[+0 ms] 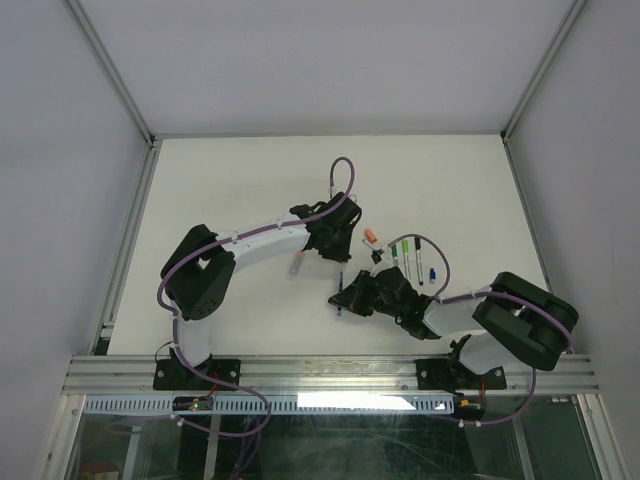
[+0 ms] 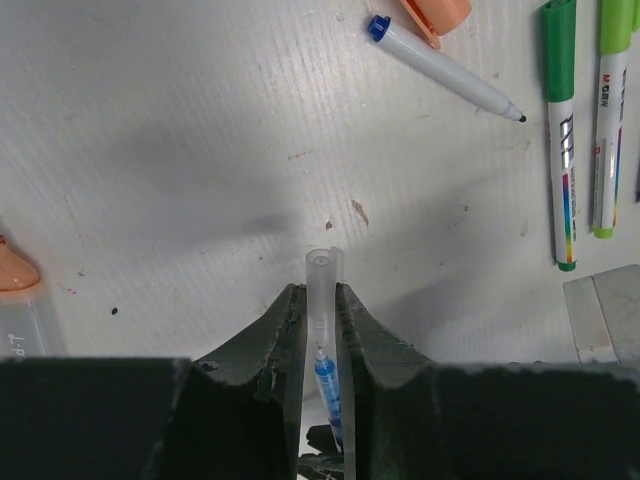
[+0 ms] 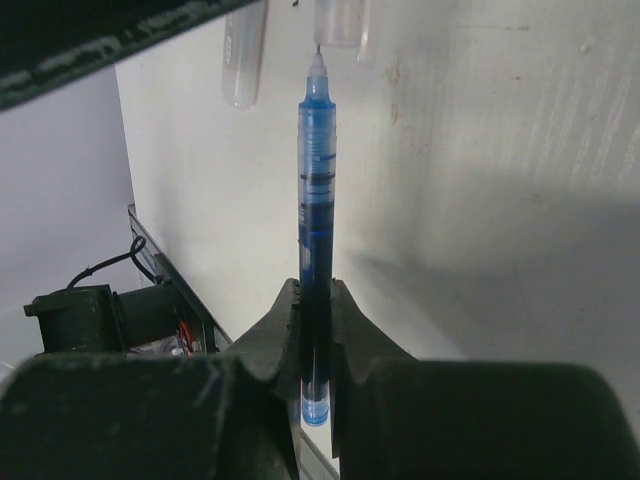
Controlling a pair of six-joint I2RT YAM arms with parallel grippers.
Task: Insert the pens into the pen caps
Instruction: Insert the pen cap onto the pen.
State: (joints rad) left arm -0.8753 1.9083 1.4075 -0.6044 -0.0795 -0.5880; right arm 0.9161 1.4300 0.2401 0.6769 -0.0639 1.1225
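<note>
Now, left gripper (image 2: 322, 300) clamping the cap (image 2: 322, 280), right gripper (image 3: 315, 300) the pen (image 3: 317, 200), we should push straight, tip centred at the cap's mouth.

My left arm (image 1: 262, 242), right arm (image 1: 455, 315): white links, bulky black joints, purple cables (image 1: 343, 163) looped alongside. My fingers (image 2: 262, 345): dark, wedge-shaped, rough-textured.

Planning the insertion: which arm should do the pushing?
Probably right: the right end effector grips the blue pen, tip at the mouth of the clear cap; the left end effector just holds that cap.
</note>
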